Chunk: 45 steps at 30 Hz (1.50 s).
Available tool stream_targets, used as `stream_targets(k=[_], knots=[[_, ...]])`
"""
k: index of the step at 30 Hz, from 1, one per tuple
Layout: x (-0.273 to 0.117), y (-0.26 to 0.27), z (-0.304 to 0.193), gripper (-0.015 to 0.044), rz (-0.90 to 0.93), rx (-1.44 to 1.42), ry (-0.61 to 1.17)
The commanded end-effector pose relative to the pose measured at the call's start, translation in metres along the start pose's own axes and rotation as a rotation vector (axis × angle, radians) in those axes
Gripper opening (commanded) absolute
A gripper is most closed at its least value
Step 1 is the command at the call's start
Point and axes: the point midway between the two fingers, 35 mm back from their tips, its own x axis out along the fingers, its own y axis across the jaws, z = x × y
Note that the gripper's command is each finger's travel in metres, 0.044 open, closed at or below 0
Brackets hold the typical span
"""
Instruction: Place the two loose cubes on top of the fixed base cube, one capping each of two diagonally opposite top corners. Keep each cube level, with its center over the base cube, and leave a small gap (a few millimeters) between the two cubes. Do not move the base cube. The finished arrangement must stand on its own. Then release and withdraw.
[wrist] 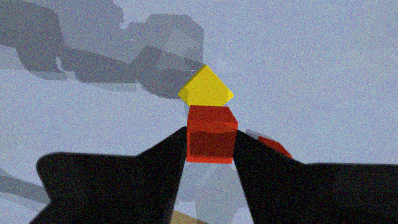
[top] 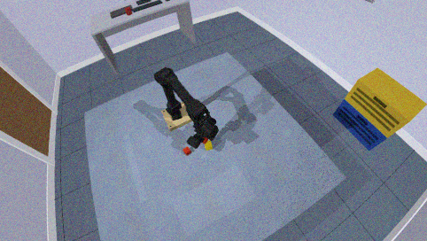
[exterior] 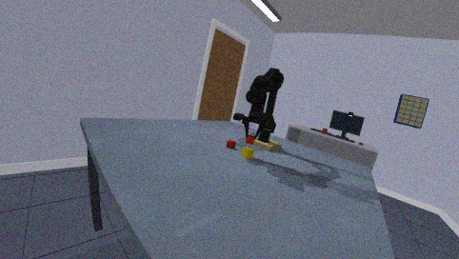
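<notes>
From where I'm standing, a good deal is getting lost. In the overhead view the black arm (top: 177,95) is leaning over its own gripper (wrist: 211,136), so the cube in it is showing only as a red sliver beside the yellow cube (top: 208,144). From the far side of the table (exterior: 190,200) the cubes are tiny and grainy, and I cannot tell whether the carried one is touching the surface or hanging just above it. In the wrist view the two dark fingers are filling the bottom of the picture and running off its edge. The right one is covering most of a second red cube (wrist: 274,146), leaving only a corner peeking out.

The gripper is clamping the first red cube (wrist: 211,122) by its two side faces. The cube is looking level, bright on top and darker on the face turned toward the camera. The yellow cube is sitting just beyond it, turned corner-on to the wrist camera, and the two overlap in that view, so I cannot tell the gap between them. The second red cube is resting on the table near the yellow one, apart from it. The arm's base is standing on a pale wooden plate (top: 170,120).
</notes>
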Motion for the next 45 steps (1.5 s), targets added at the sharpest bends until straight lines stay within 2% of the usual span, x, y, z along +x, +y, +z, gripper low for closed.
stream_targets(k=[1,33,37,45], knots=[[0.0103,0.0012,-0.0017,0.0105,0.005,-0.005,0.008],[0.0186,0.0014,-0.0019,0.0105,0.005,-0.003,0.008],[0.0186,0.0014,-0.0019,0.0205,0.005,-0.003,0.008],[0.0106,0.0011,-0.0021,0.0205,0.003,-0.002,0.009]])
